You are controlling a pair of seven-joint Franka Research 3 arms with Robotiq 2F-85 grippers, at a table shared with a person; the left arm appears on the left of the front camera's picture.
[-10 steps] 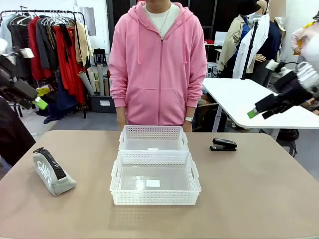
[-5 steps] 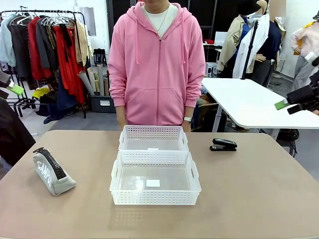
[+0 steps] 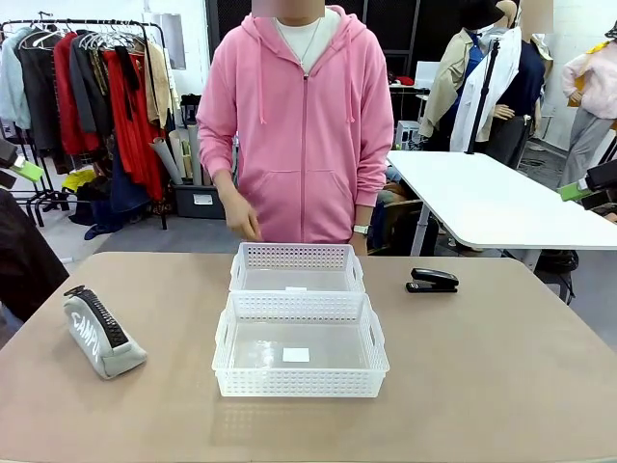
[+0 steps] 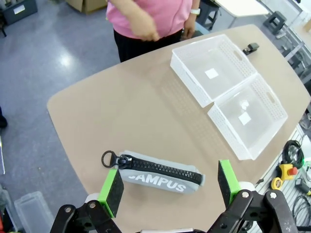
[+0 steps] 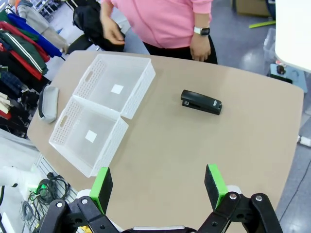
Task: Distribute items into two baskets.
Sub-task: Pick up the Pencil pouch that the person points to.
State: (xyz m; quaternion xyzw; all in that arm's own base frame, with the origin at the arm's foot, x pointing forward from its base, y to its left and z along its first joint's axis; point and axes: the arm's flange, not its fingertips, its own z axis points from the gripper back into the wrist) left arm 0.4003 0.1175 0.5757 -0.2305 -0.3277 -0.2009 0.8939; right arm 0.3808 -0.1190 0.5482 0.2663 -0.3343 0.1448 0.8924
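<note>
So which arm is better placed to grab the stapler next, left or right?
Right, most likely. The stapler lies right of the baskets, on that arm's side, and the right end effector is open above that side. The left end effector hangs open over the pouch instead.

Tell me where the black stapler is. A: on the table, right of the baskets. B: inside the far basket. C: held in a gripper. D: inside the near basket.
A: the stapler lies flat on the table, to the right of the far basket and apart from it.
</note>
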